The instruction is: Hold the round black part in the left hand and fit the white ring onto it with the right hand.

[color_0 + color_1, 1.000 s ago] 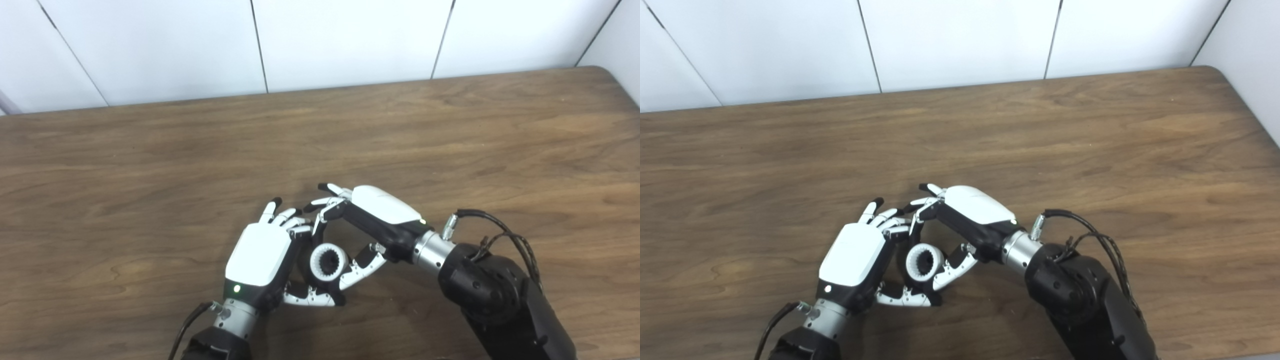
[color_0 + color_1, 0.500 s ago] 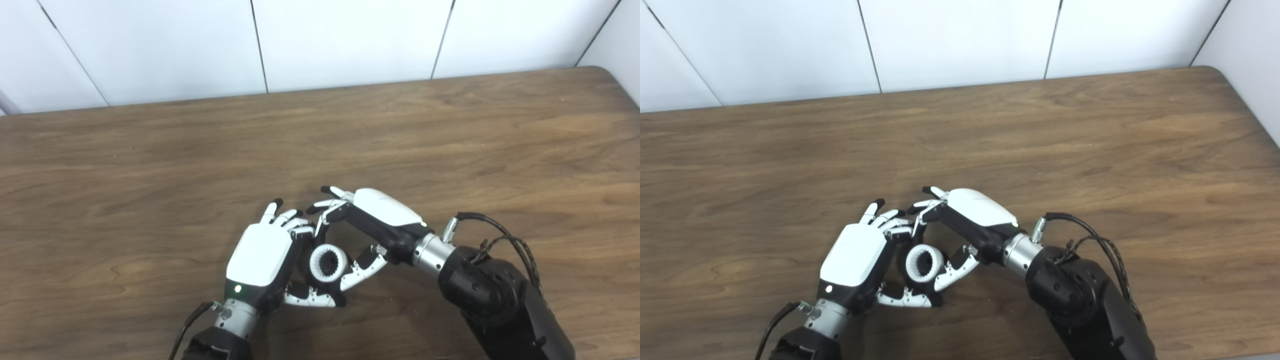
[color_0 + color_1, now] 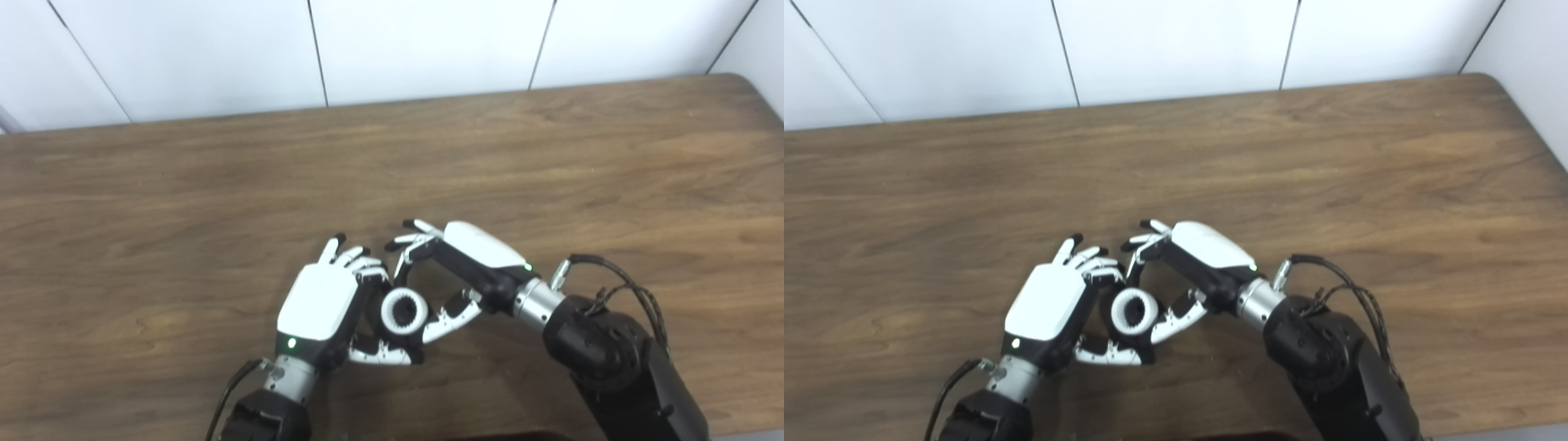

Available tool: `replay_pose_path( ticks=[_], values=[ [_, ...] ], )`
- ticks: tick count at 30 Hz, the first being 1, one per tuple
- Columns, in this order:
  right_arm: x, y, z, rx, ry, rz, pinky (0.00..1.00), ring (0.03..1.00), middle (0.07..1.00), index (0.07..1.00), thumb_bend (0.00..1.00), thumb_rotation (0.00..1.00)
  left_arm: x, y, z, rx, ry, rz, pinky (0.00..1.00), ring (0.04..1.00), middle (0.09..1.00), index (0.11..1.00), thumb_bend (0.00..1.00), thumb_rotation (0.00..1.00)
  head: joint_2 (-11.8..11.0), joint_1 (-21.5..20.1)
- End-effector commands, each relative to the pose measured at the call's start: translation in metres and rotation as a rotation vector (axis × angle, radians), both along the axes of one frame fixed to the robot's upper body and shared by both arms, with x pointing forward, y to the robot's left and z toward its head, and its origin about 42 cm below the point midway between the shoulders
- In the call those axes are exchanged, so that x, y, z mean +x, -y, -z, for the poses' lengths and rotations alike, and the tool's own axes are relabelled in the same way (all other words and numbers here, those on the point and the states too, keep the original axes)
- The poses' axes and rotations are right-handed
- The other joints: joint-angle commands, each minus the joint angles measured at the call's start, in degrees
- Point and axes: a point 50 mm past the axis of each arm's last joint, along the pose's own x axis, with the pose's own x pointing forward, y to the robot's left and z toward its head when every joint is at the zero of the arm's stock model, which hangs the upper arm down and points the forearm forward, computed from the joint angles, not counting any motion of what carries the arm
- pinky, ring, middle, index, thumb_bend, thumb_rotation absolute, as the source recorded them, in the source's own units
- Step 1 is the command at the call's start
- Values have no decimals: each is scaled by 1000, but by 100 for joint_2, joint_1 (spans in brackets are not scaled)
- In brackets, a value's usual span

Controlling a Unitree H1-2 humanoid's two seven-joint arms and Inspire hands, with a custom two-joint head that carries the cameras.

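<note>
My left hand (image 3: 318, 303) is shut on the round black part (image 3: 403, 312), fingers curled behind it and thumb below it. The white ring (image 3: 388, 312) sits around the black part, whose toothed black centre shows through the ring's hole; both also show in the right eye view (image 3: 1134, 311). My right hand (image 3: 471, 260) is beside it on the right, fingers spread above the ring and not touching it. Its thumb (image 3: 450, 315) reaches to the ring's right side; I cannot tell if it touches. Some of the rest of the black part is hidden by my left hand.
Both hands hover low over a brown wooden table (image 3: 184, 184) near its front edge. A white panelled wall (image 3: 429, 43) runs behind the table. The table's right edge and rounded corner (image 3: 1507, 92) lie at the far right.
The camera has tilted, shifting the whole picture up a little. My right hand has drawn slightly to the right, away from the ring. My left hand keeps its hold.
</note>
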Motion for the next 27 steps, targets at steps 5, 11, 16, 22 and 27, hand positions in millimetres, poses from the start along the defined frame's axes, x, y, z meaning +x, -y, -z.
replay_pose_path(
  ticks=[5,11,16,22,27],
  values=[
    [4,4,-11,39,62,40,863,972,845,484,523,132,2,2,-12,-3,60,8,1000,869,750,485,525,58,-9,-8],
    [4,3,-11,45,59,39,856,971,843,484,523,132,3,3,-11,-2,61,6,1000,869,750,485,525,58,-24,1],
    [3,2,-11,50,58,33,853,968,842,484,523,131,3,3,-11,-4,60,7,1000,871,749,485,525,58,-21,23],
    [3,1,-9,55,55,29,852,968,839,484,523,132,2,4,-11,-8,59,6,1000,864,747,485,524,57,-17,33],
    [3,1,-8,62,55,27,847,965,835,483,524,132,2,4,-11,-6,61,5,1000,863,745,485,525,57,-16,39]
  ],
)
